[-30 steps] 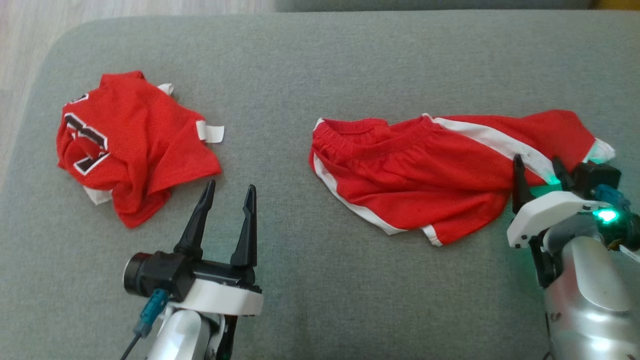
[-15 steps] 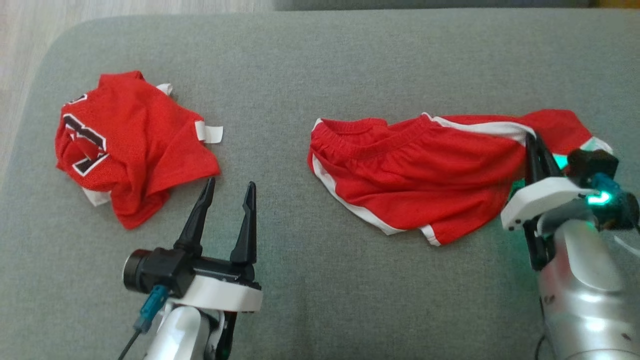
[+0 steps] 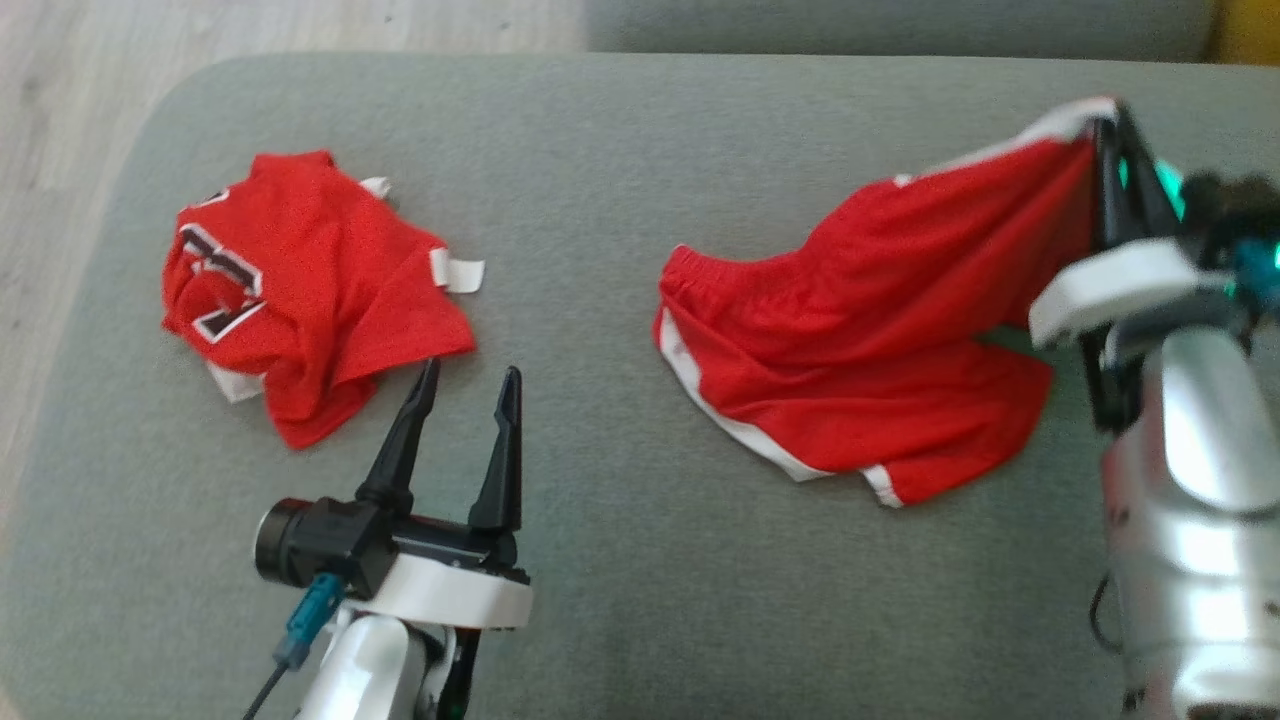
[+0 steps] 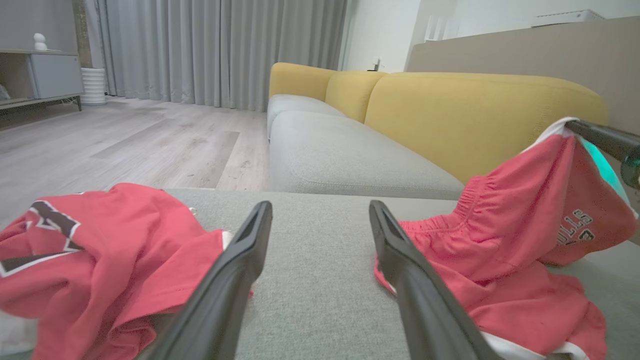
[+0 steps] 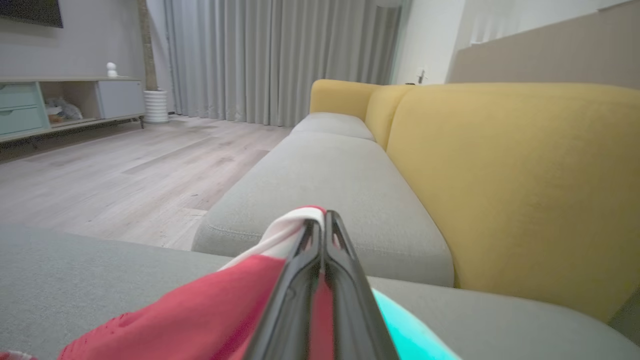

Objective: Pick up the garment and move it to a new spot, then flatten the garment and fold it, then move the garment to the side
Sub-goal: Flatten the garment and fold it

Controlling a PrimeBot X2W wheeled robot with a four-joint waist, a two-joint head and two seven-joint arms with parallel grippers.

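Note:
The garment, red shorts [image 3: 870, 330] with white side stripes, lies on the grey cushion [image 3: 620, 150] at the right, its right end pulled up off the surface. My right gripper [image 3: 1105, 120] is shut on that raised white-trimmed edge. In the right wrist view the closed right gripper [image 5: 320, 220] pinches red and white cloth of the shorts [image 5: 200, 310]. My left gripper [image 3: 470, 370] stands open and empty near the front, between the two red pieces. In the left wrist view the left gripper [image 4: 320, 207] points at bare cushion, with the hanging shorts [image 4: 500, 225] to its right.
A crumpled red jersey [image 3: 300, 290] with black-and-white lettering lies at the left, close to my left fingertip; the jersey [image 4: 100, 240] is also at the lower left of the left wrist view. A yellow sofa back [image 5: 500, 175] rises behind. Wooden floor [image 3: 60, 100] lies beyond the left edge.
My right gripper closed on the shorts' right leg and lifted it up and back, dragging the cloth. The head camera shifted slightly. The left arm stayed still.

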